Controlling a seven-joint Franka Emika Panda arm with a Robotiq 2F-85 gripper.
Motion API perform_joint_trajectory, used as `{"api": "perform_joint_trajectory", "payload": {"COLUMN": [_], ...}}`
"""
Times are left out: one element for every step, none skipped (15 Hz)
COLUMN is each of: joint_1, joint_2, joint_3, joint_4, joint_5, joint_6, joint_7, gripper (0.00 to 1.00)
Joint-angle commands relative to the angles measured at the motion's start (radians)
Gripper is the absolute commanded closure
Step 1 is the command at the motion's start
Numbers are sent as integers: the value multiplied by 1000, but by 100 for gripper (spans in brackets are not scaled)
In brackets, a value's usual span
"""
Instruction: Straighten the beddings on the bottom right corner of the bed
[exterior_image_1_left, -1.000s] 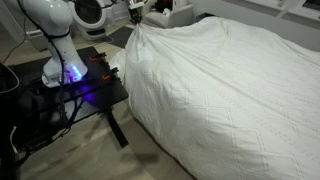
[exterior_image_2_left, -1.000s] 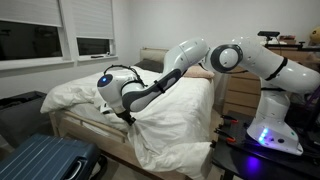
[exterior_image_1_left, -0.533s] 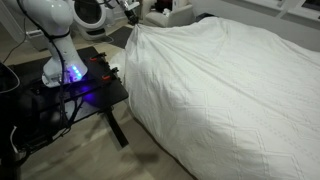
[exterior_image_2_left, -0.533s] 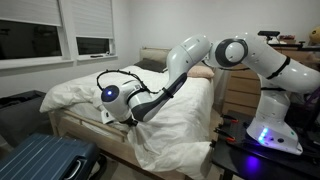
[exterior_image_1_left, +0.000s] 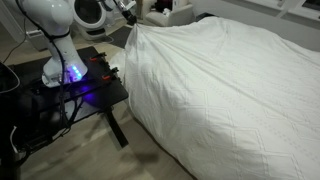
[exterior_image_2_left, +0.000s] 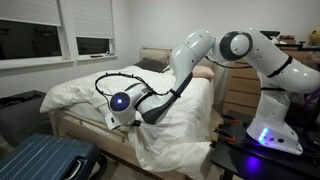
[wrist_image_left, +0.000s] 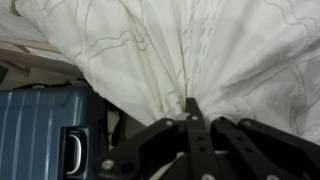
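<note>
The white quilted beddings (exterior_image_1_left: 220, 90) cover the bed (exterior_image_2_left: 85, 128) and hang over its corner in both exterior views (exterior_image_2_left: 175, 125). In the wrist view the beddings (wrist_image_left: 180, 45) gather into folds that run down into my gripper (wrist_image_left: 190, 104). The black fingers are shut together on a pinched bunch of the fabric. In an exterior view my gripper (exterior_image_2_left: 128, 118) sits low at the bed's corner, with the fabric pulled towards it. In an exterior view the gripper (exterior_image_1_left: 133, 18) holds the fabric's far corner.
A blue hard suitcase (exterior_image_2_left: 45, 160) stands on the floor beside the bed and shows in the wrist view (wrist_image_left: 50, 135). The black robot stand (exterior_image_1_left: 70, 85) with a lit base is close to the bed's side. A wooden dresser (exterior_image_2_left: 245, 90) is behind the arm.
My gripper has moved slightly sideways along the bed's corner, dragging the pinched beddings with it. The grip stays shut.
</note>
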Motion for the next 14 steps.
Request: {"api": "perform_joint_trajectory", "payload": {"joint_1": [29,35,51,78,114,153,185,223,258,281,294,308,316,317], "joint_2": [-81,-80,-82,-89,-99,-112,-118,-133,-138,-147,-153,-158,-165,-171], "joint_3": [69,85,107,123,130,132,120,88,63,36,13,-8,-27,-43], "joint_4": [-88,-83,-74,-64,-51,-33,-19,-17,-1,-5,-4,-7,-15,-21], "joint_5": [-30,-31,-31,-30,-23,-17,-25,-52,-73,-96,-111,-127,-143,-156], "joint_6": [78,122,157,180,170,148,133,119,93,71,42,11,-18,-51], "joint_7": [47,50,51,57,66,87,111,166,204,250,281,318,353,379], "gripper": [71,64,57,51,42,35,27,20,12,5,0,0,0,0]}}
